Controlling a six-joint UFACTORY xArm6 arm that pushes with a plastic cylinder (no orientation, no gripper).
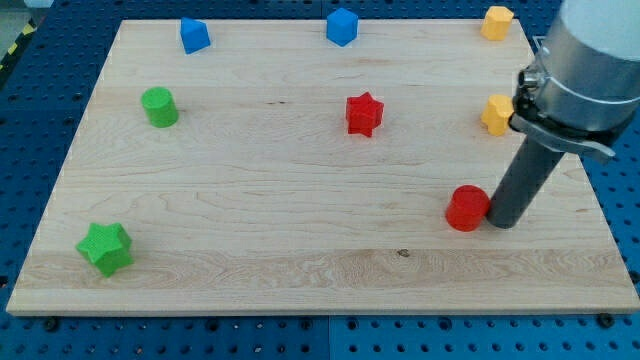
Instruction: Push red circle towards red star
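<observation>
Standing at lower right of the wooden board (300, 250): my tip (500, 224), a plain rod with no jaws, pinching nothing. Touching, or all but touching, the right side of the red circle (466, 208). Sitting up and to the left, well apart, near board centre: the red star (364, 113).

Lying elsewhere, 6 blocks:
- far edge: blue block (194, 35), blue cube (342, 26), yellow block (497, 21);
- right edge, just beside the arm: 2nd yellow block (496, 115);
- left: green cylinder (158, 106);
- near left corner: green star (106, 248).
</observation>
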